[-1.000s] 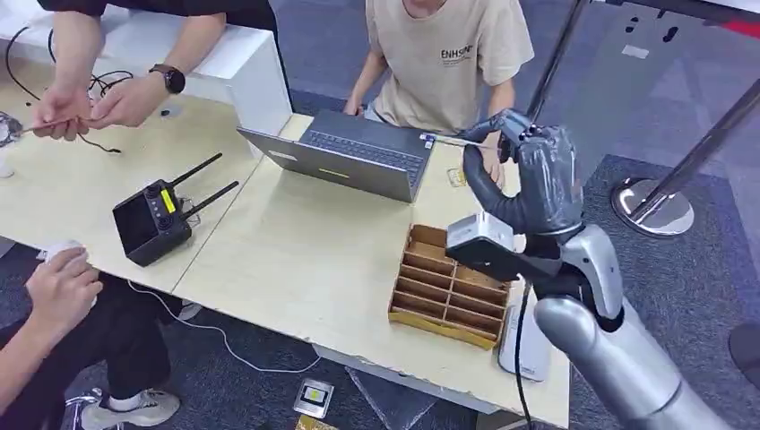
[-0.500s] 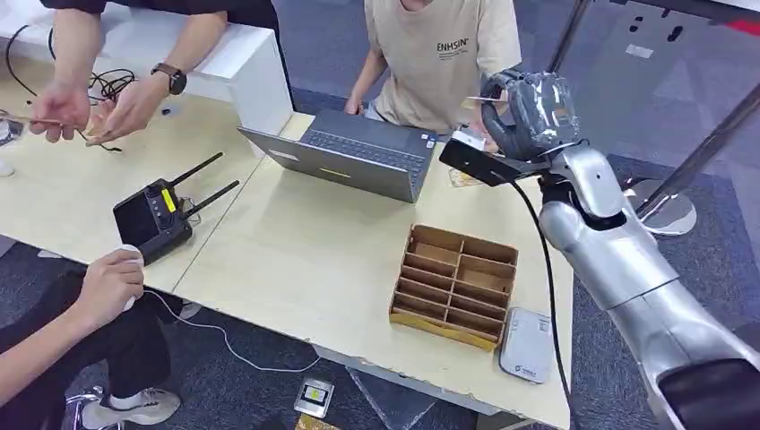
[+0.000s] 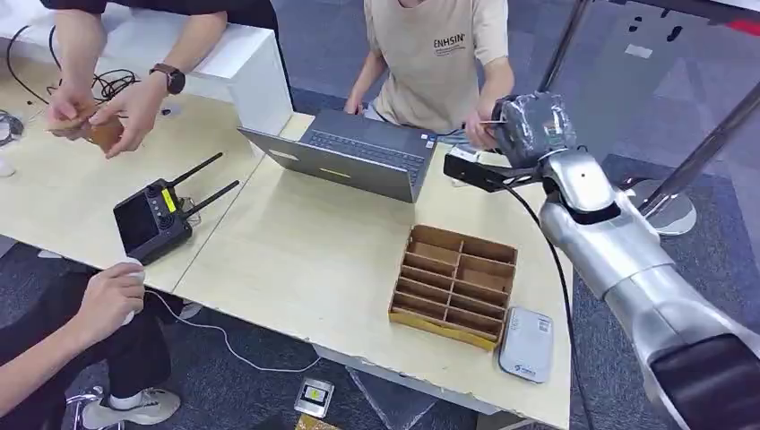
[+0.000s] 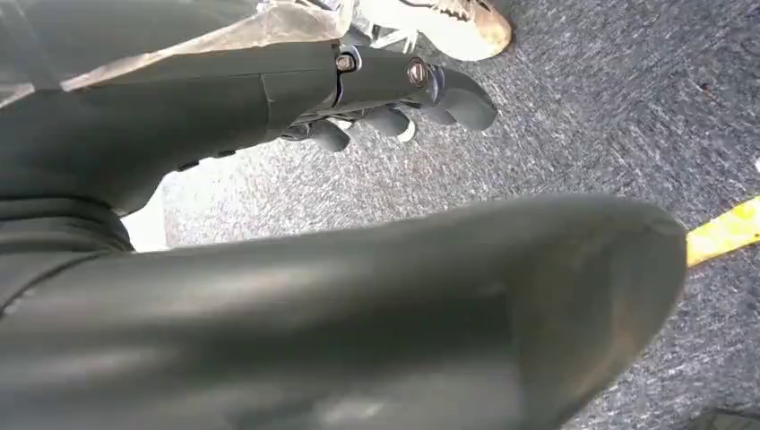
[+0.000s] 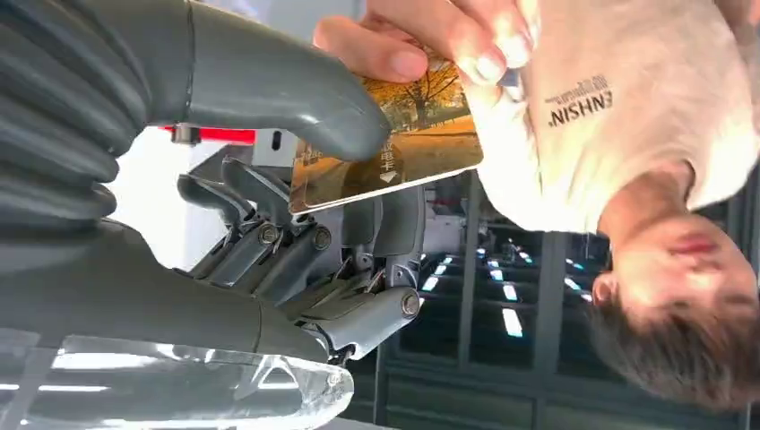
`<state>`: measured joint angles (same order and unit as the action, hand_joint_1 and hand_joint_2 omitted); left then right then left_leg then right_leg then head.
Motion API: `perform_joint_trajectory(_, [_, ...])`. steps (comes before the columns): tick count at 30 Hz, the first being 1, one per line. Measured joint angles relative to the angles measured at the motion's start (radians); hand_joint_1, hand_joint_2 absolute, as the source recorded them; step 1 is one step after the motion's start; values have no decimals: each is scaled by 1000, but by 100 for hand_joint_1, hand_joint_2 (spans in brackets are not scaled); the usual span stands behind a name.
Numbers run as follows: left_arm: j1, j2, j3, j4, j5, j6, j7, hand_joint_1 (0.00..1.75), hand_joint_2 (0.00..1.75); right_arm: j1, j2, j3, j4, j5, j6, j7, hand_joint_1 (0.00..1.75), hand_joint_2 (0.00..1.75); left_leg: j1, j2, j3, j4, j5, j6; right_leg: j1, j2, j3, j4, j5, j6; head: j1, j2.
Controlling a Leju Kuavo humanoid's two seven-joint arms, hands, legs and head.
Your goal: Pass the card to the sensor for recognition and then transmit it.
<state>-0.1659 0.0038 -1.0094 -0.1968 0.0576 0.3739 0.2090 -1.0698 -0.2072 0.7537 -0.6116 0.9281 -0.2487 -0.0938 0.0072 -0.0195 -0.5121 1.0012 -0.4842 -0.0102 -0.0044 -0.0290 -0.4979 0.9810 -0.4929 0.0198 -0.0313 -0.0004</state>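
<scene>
Head view: right hand (image 3: 531, 125) raised past laptop (image 3: 358, 157), pinching card (image 3: 489, 122) at seated person's hand (image 3: 474, 134), divided box (image 3: 453, 284) and sensor (image 3: 526, 345) on table (image 3: 305, 260); left wrist view: left hand (image 4: 394, 98) over carpet, fingers open, holding nothing; right wrist view: card (image 5: 385, 148) under thumb (image 5: 296, 90), person's fingers (image 5: 430, 40) touching its far edge.

Light wood tables (image 3: 305, 251) w/ white cabinet (image 3: 246, 63) behind. Dark grey carpet (image 3: 699, 278); chrome stanchion base (image 3: 654, 210) at right.
</scene>
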Motion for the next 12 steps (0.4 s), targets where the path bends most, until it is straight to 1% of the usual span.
perform_joint_trajectory(3, [-1, 1, 0, 0, 0, -2, 0, 0, 0, -5, 0, 22, 24, 22, 2, 2, 175, 175, 0, 0, 0, 0, 0, 0, 0, 0, 0, 0, 0, 0, 0, 0])
perform_joint_trajectory(4, [-2, 1, 0, 0, 0, -3, 0, 0, 0, -6, 2, 26, 31, 24, 1, 3, 86, 175, 0, 0, 0, 0, 0, 0, 0, 0, 0, 0, 0, 0, 0, 0])
perform_joint_trajectory(5, [-3, 2, -1, 0, 0, -3, 0, 0, 0, -7, 3, 32, 39, 24, 0, 4, 0, 175, 0, 0, 0, 0, 0, 0, 0, 0, 0, 0, 0, 0, 0, 0])
perform_joint_trajectory(9, [-5, 4, -2, 0, 0, -3, 0, 0, 0, -7, 3, 43, 60, -19, 4, -2, 0, 175, 0, 0, 0, 0, 0, 0, 0, 0, 0, 0, 0, 0, 0, 0])
perform_joint_trajectory(11, [-5, 5, -2, 0, 0, -2, 0, 0, 0, -5, 3, 39, 65, -77, -5, -17, 0, 175, 0, 0, 0, 0, 0, 0, 0, 0, 0, 0, 0, 0, 0, 0])
perform_joint_trajectory(12, [-5, 5, -2, 0, 1, -1, -2, 0, 0, -2, 3, 34, 66, -111, -14, -28, 0, 0, 0, 1, 0, 0, 0, 0, 0, 0, 0, 0, 0, 0, 0, 0])
